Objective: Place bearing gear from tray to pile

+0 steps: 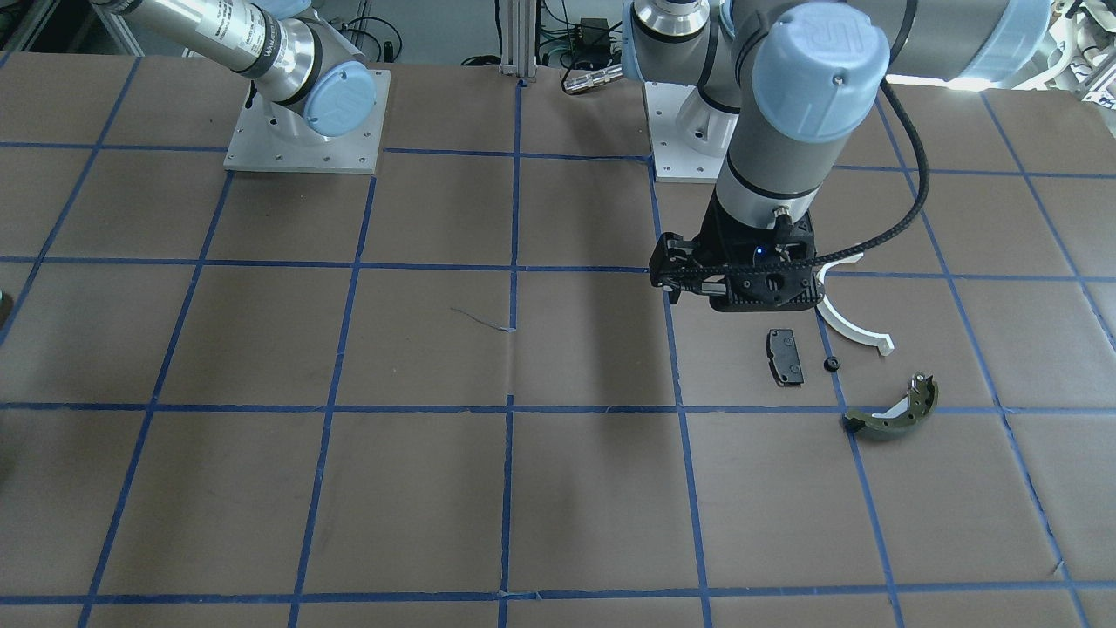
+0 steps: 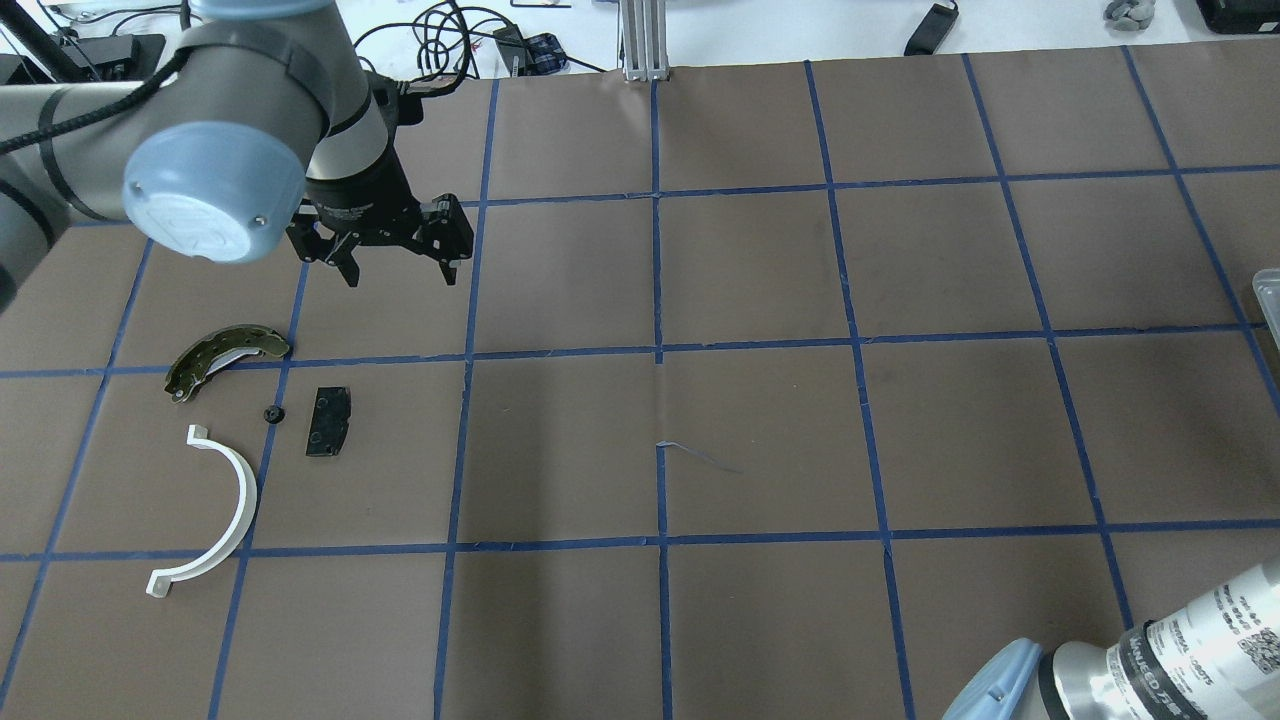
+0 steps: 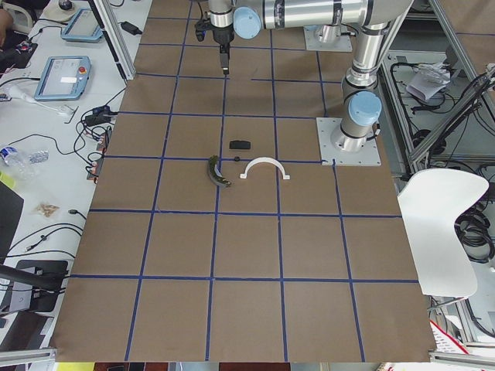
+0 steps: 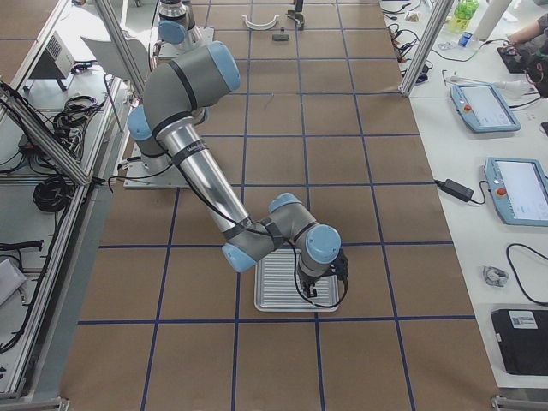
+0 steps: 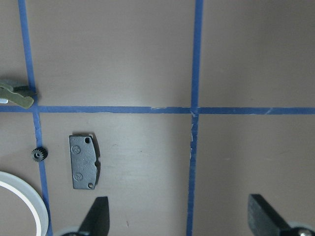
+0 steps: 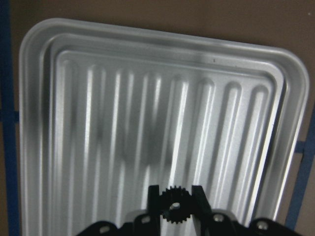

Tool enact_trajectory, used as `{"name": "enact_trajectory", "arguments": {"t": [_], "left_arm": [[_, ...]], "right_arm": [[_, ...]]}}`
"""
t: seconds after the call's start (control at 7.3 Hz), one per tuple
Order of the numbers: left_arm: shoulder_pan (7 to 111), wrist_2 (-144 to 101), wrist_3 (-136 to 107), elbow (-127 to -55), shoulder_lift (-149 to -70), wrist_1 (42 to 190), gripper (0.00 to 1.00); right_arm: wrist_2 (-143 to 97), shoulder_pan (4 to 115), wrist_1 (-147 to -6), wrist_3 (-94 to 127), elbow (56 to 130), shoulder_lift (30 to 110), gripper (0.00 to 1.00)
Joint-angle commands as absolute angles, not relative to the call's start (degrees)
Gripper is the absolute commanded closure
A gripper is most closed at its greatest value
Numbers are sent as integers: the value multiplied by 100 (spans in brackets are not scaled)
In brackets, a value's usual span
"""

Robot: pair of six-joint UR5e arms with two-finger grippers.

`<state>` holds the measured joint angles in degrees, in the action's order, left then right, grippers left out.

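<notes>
Pinching small black gear (image 6: 172,201) in right tool (image 6: 175,196) over ribbed metal tray (image 6: 42,98), left tool (image 2: 400,278) spread wide above counter (image 2: 760,430).

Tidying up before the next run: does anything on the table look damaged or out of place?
Only a small tear or crease in the brown paper cover, beside the centre blue line. The pile lies loose, parts apart.

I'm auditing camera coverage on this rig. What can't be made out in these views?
Gear in the right gripper: the right wrist view cannot show whether it is clear of the tray.
Tray: a sliver at the overhead view's right edge.
White half-ring: partly hidden behind the left gripper in the front view.
Brake shoe: mostly cut off by the left wrist view's edge.
</notes>
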<state>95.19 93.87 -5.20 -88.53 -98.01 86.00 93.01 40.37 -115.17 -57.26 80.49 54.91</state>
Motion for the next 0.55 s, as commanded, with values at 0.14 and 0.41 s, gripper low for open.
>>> {"name": "enact_trajectory", "arguments": {"t": [0.14,0.41], "left_arm": [[9414,9044,227,-8674,-9318,8824,0],[9221,8983,255,-8667,-9132,8982,0]], "right_arm": [[9325,5172,-10655,-4357,8190,6220,100],[9325,6252,-10626,-2864,8803,6669,100]]}}
